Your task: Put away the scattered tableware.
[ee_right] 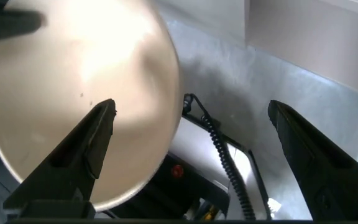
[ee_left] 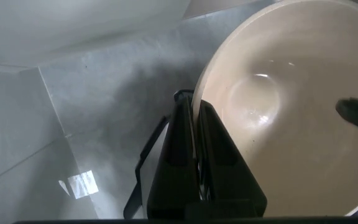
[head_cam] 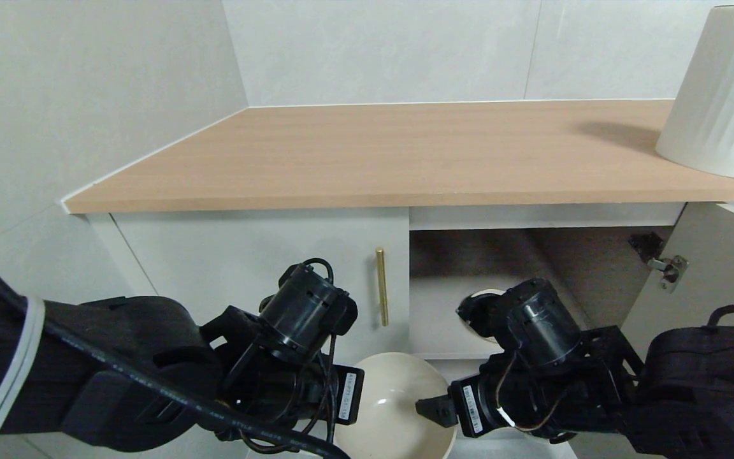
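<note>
Bowl: cream, glossy, empty. It is clamped at its rim by the left gripper, with one finger inside the wall, one outside, and the jaws narrow with only the rim between them. The left wrist view shows the same pinch.

Right gripper is spread wide and holds nothing. One finger sits over the bowl's inside at the opposite rim; I can't tell if it touches. The other finger is well outside the bowl, over the floor.

The bowl hangs between the two grippers, opening tilted up toward the head camera. It is low in front of the cabinet, off the grey tiled floor.

Behind it:
- The left cabinet door is closed and has a vertical brass handle.
- The right compartment is open, its door swung out to the right with a metal hinge showing.
- Inside, a pale round edge is mostly hidden by the right wrist; can't tell what it is.

A wood-tone countertop runs across the top, with a white ribbed lampshade-like cone standing at its right end.
</note>
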Robot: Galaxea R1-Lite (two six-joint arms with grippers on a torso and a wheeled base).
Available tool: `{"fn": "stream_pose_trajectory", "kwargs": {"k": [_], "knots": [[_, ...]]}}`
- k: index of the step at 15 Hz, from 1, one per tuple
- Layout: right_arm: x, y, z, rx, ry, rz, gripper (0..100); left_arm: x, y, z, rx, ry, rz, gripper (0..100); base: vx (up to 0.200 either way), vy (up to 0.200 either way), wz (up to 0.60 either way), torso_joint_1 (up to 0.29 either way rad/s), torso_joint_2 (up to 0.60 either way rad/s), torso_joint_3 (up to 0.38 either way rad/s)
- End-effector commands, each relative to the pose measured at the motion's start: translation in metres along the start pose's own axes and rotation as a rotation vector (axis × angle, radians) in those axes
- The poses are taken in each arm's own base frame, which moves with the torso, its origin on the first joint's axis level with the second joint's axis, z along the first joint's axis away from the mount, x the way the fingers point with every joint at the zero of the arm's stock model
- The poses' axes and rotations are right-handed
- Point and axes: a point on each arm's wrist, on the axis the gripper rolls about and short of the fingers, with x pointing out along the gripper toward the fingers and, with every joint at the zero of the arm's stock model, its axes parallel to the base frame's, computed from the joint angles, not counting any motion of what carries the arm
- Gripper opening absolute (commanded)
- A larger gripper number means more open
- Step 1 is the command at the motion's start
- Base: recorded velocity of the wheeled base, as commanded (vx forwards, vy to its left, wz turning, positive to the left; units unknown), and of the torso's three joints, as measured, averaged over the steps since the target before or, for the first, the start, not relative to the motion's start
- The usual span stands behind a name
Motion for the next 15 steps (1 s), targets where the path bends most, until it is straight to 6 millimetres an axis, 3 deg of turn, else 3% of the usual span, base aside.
{"fn": "stream_pose_trajectory", "kwargs": {"k": [1, 2, 3, 15], "knots": [[0.0043, -0.0007, -0.0006, 0.004, 0.008, -0.005, 100, 0.0006, 0.0000, -0.0005, 0.002, 0.002, 0.001, 0, 0.000, 0.000, 0.00, 0.000, 0.00, 0.000], [0.0034, -0.0003, 0.0004, 0.004, 0.000, -0.001, 100, 0.0011, -0.0001, -0.0006, 0.003, 0.004, 0.002, 0, 0.000, 0.000, 0.00, 0.000, 0.00, 0.000], [0.0039, -0.0002, 0.0006, 0.004, -0.006, 0.001, 0, 0.0011, -0.0001, -0.0006, 0.003, 0.004, 0.002, 0, 0.000, 0.000, 0.00, 0.000, 0.00, 0.000], [0.0052, -0.0014, -0.0021, 0.001, 0.004, -0.003, 0, -0.0005, -0.0001, 0.0001, -0.001, -0.003, 0.002, 0, 0.000, 0.000, 0.00, 0.000, 0.00, 0.000]]}}
